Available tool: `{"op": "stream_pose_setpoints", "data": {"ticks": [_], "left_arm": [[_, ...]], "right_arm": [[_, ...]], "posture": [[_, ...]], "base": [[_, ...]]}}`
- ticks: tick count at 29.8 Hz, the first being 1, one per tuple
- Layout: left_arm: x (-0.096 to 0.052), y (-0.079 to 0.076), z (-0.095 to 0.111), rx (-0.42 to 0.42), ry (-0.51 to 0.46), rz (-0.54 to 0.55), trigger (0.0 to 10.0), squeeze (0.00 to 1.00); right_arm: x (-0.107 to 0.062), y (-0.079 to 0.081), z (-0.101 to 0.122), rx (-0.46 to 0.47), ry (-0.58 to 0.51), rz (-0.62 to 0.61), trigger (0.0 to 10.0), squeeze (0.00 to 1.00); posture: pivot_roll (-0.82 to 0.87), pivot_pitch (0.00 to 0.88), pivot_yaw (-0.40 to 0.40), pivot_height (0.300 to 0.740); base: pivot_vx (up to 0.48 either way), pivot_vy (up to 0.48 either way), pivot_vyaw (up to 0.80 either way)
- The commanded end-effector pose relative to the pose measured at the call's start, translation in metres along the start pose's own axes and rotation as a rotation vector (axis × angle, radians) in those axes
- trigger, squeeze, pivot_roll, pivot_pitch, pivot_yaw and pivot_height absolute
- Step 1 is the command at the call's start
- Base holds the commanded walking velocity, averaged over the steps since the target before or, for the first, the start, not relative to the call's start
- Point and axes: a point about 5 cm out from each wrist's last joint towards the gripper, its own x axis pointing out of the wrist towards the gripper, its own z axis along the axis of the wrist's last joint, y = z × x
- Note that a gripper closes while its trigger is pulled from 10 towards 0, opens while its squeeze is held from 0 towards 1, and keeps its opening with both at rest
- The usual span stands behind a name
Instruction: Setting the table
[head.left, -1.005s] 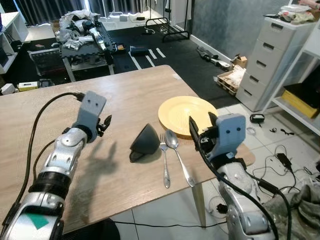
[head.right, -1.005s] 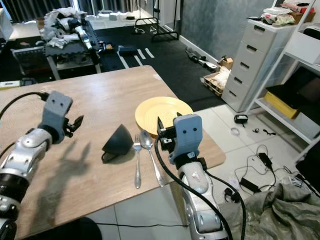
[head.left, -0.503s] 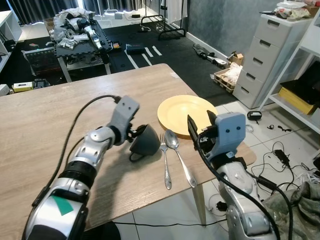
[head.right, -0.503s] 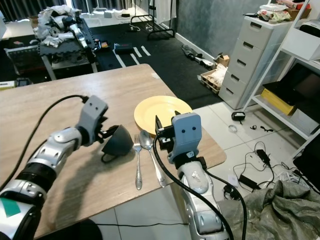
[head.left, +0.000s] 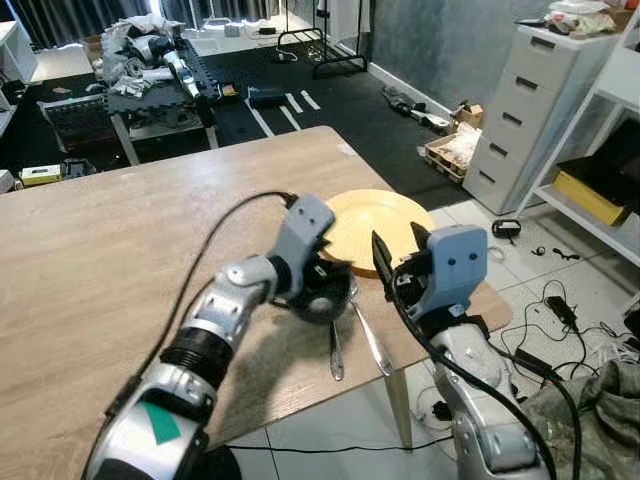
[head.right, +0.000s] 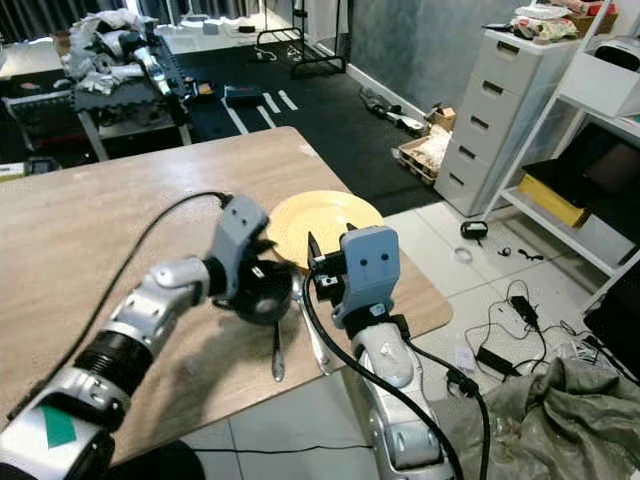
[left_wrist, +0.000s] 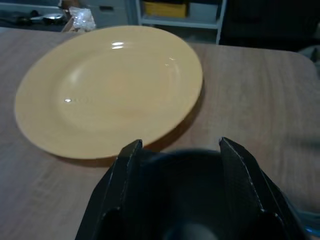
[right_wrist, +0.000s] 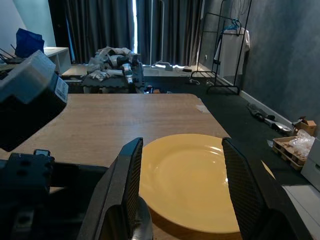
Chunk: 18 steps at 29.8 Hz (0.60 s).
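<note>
- Gripping the dark cup, the left gripper pinches it just beside the yellow plate, near the tabletop's right edge.
- Right gripper hovers spread and empty.
- Next likely calls for setting the cup upright by the plate, clear of the spoon.

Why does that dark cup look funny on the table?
The dark cup isn't tipped over; it's held about upright beside the yellow plate, over the fork and spoon. The left end effector has its fingers around it.

R pincer open over yellow plate on table.
</note>
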Motion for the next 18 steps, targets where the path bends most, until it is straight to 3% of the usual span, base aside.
{"op": "stream_pose_setpoints", "data": {"ticks": [1,7,8,13,16,18], "left_arm": [[-0.001,-0.002,-0.007,-0.011,0.025,-0.007,10.0,0.00],[-0.002,0.002,0.003,-0.006,-0.020,0.034,10.0,0.00],[-0.010,0.015,0.020,0.003,-0.082,0.098,10.0,0.00],[-0.018,0.024,0.033,0.007,-0.128,0.128,10.0,0.00],[-0.043,0.036,0.055,0.070,-0.192,0.173,10.0,0.00],[-0.048,0.037,0.059,0.084,-0.203,0.182,10.0,0.00]], "right_arm": [[0.000,0.001,-0.003,0.001,0.015,-0.002,10.0,0.00],[-0.001,0.000,-0.003,0.000,0.017,-0.009,10.0,0.00],[-0.001,0.000,-0.003,0.000,0.019,-0.009,10.0,0.00],[-0.002,0.000,-0.004,0.001,0.022,-0.002,10.0,0.00],[-0.002,0.010,-0.009,0.019,0.068,0.089,10.0,0.00],[-0.002,0.012,-0.011,0.025,0.082,0.109,10.0,0.00]], "posture": [[-0.07,0.027,0.125,0.740],[-0.07,0.026,0.128,0.740],[-0.07,0.026,0.127,0.740],[-0.06,0.026,0.126,0.740],[-0.04,0.028,0.120,0.740],[-0.04,0.028,0.120,0.740]], "base": [[0.000,0.000,0.00],[0.000,0.000,0.00],[0.000,0.000,0.00],[0.000,0.000,0.00],[0.000,0.000,0.00],[0.000,0.000,0.00]]}}
